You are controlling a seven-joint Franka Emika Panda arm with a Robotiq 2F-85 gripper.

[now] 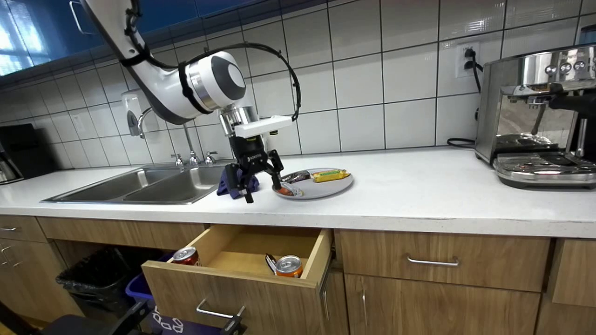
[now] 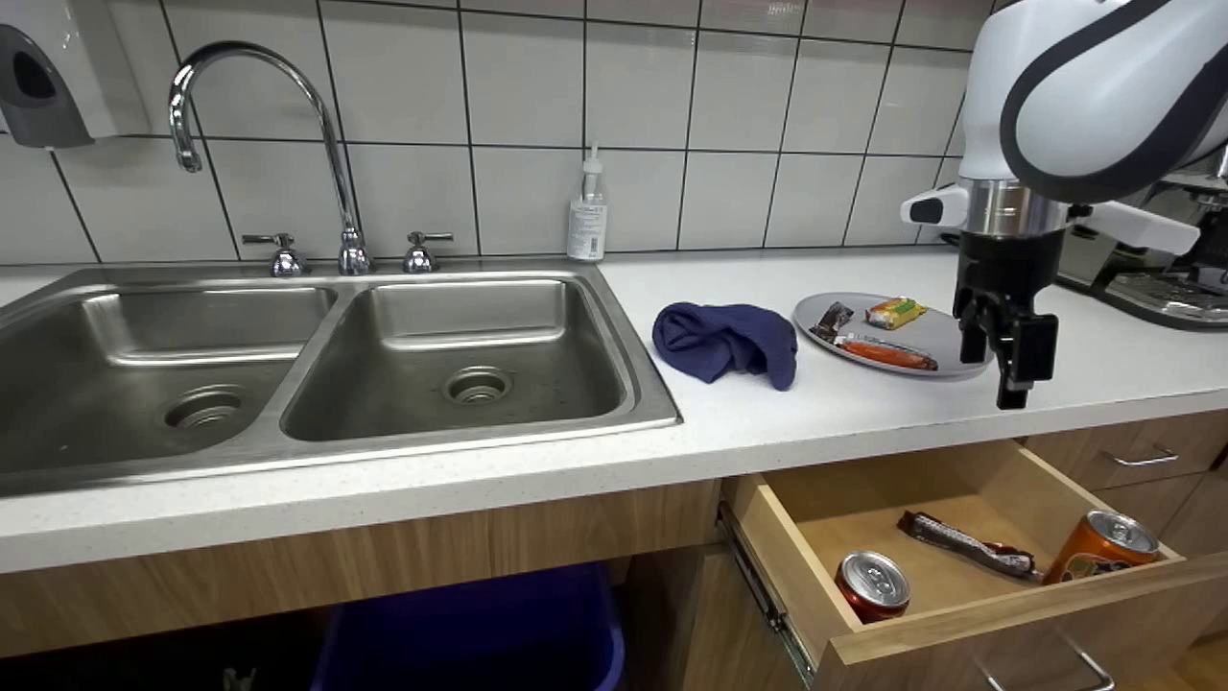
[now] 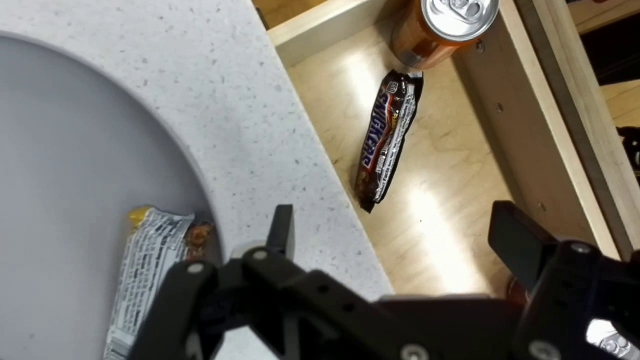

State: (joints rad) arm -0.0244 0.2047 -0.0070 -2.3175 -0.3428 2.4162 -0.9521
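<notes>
My gripper (image 3: 397,232) stands open with nothing between its fingers. It hangs above the counter's front edge, over the pulled-out wooden drawer (image 1: 251,293). In the drawer lies a dark Snickers bar (image 3: 387,140), ahead of the fingertips in the wrist view. An orange can (image 2: 1098,552) and a red can (image 2: 873,585) also stand inside, near the drawer's front. Beside the gripper on the counter is a grey plate (image 1: 321,189). It carries a yellow-wrapped bar (image 1: 330,175), a dark-wrapped one (image 1: 296,177) and an orange-and-clear packet (image 2: 887,355). In the wrist view the gripper's linkage partly covers one packet.
A crumpled blue cloth (image 2: 724,341) lies between the plate and the double sink (image 2: 460,384). An espresso machine (image 1: 545,116) stands on the counter past the plate. Under the sink are a black-lined bin (image 1: 100,274) and a blue bin (image 2: 470,633).
</notes>
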